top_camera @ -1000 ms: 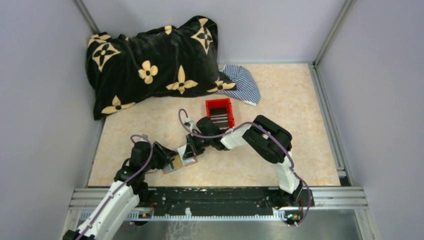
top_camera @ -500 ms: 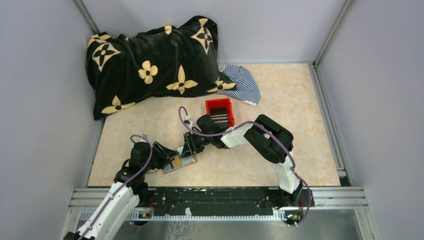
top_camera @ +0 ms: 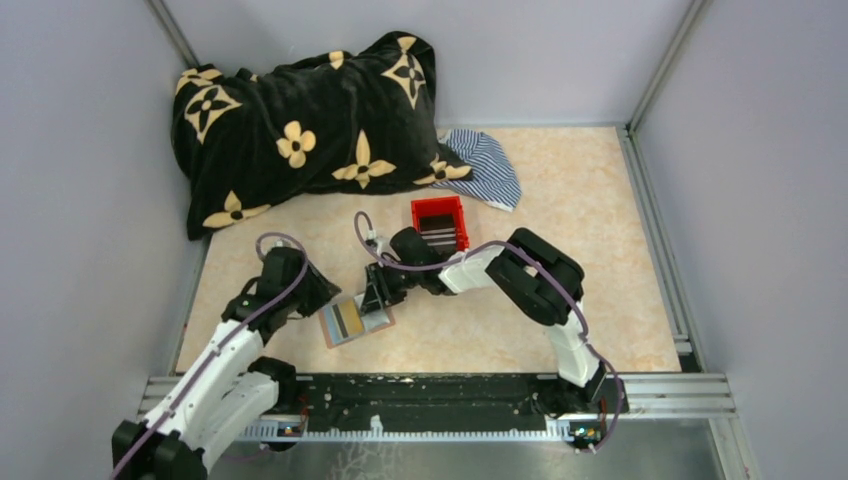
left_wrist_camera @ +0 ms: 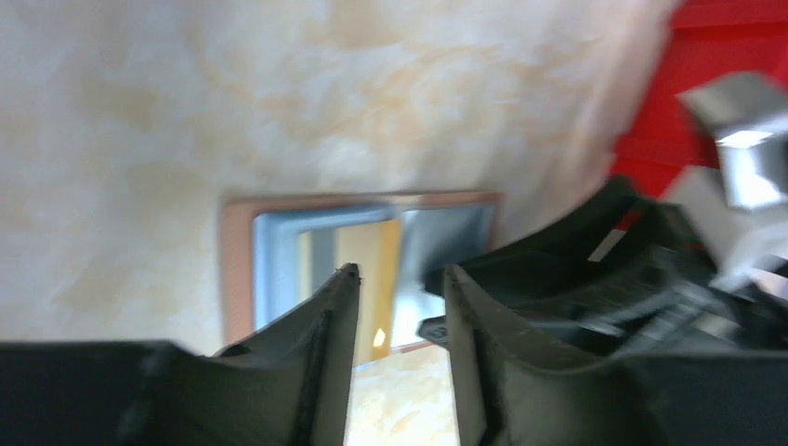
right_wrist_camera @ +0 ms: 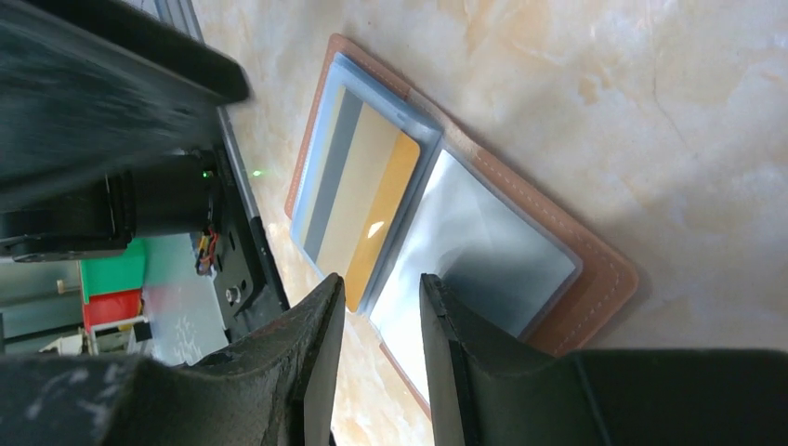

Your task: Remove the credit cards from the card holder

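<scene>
1. We see the table (top_camera: pixel 560 200), pale and marbled, lying under both grippers.
2. A black cushion (top_camera: pixel 300 130) with tan flowers sits well beyond the left gripper (left_wrist_camera: pixel 400 274), against the far wall.
3. A striped cloth (top_camera: pixel 490 165) lies well beyond the right gripper (right_wrist_camera: pixel 381 283), past the red bin.
4. The red bin (top_camera: pixel 437 203) stands near the right gripper, just beyond its wrist. We make out flat dark and grey things inside, too small to name.
5. The card holder (right_wrist_camera: pixel 483 242) lies open and flat on the table between the two grippers. It is directly below the right gripper's fingertips and just ahead of the left gripper's.
6. An orange-tan card (right_wrist_camera: pixel 362 200) with a grey stripe sits in one clear pocket, its end just ahead of a right fingertip.
7. We see both grippers with jaws apart and nothing between them.
</scene>
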Tool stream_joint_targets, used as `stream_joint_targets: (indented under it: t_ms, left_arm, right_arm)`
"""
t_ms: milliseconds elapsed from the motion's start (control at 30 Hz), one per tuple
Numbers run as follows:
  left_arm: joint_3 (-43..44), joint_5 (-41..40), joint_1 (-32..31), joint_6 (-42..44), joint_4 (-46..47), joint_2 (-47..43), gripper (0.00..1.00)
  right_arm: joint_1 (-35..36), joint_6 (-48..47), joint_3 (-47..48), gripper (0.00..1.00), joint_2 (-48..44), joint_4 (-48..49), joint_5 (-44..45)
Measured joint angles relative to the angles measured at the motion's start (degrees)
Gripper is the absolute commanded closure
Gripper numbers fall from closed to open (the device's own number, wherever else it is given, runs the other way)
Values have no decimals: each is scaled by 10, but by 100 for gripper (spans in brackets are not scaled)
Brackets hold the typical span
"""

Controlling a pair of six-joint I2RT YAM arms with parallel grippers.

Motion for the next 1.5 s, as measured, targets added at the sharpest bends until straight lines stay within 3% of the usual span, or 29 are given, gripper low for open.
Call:
stream_joint_targets:
  t_ms: [100, 233, 500, 667, 1200, 1367, 1433, 1500]
  left_arm:
    - [0, -6, -6, -8, -39, 57, 72]
    - [-17, -2, -14, -27, -68, 55, 64]
    - [-23, -14, -31, -67, -106, 43, 62]
    - [-43, -21, -51, -92, -97, 91, 63]
    - [-54, -24, -52, -104, -81, 81, 67]
    - [-54, -22, -52, -100, -76, 81, 67]
    - [-54, -22, -52, -98, -76, 81, 67]
    - [-55, -22, -52, -98, -72, 81, 67]
  right_arm:
    - [0, -5, 17, 64, 9, -12, -5]
    - [0, -10, 34, 65, 21, -16, -15]
    - [-2, -3, 36, 65, 39, 7, -47]
    - [-3, 8, 36, 65, 44, 19, -60]
    - [-3, 19, 35, 66, 46, 23, -63]
    - [-3, 30, 35, 69, 46, 37, -63]
    - [-3, 37, 35, 79, 46, 48, -63]
    - [-4, 43, 35, 81, 47, 53, -63]
